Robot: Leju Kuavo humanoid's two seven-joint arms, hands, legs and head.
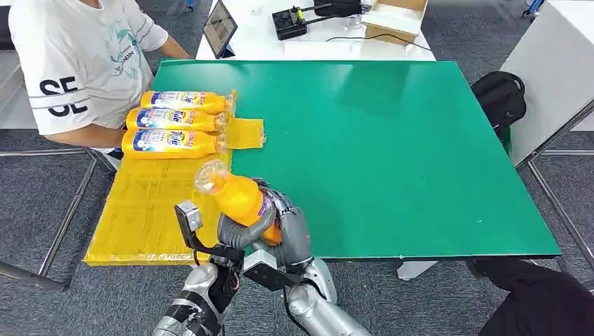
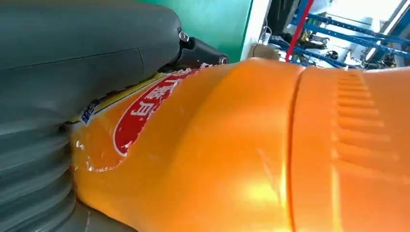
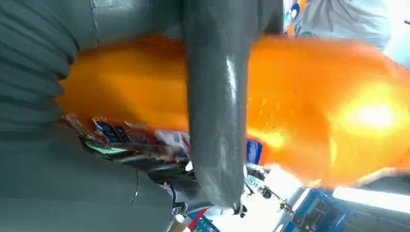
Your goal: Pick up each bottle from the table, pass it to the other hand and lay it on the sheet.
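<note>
Mid-handover low in the head view, just left of centre: the left hand holds, and the open right hand surrounds, one orange bottle [image 1: 237, 197], tilted, its mouth end pointing up-left. Left hand [image 1: 242, 234] grips the lower body from the left, thumb across it; right hand [image 1: 291, 227] is open around the base end on the right. Risk: if the right hand draws away before the left has a firm hold, the slick plastic could slip and drop at the green tabletop [image 1: 392, 161] edge. Further up-left, three bottles [image 1: 175, 120] lie on the yellow sheet [image 1: 140, 210]; a careless laydown could knock them.
</note>
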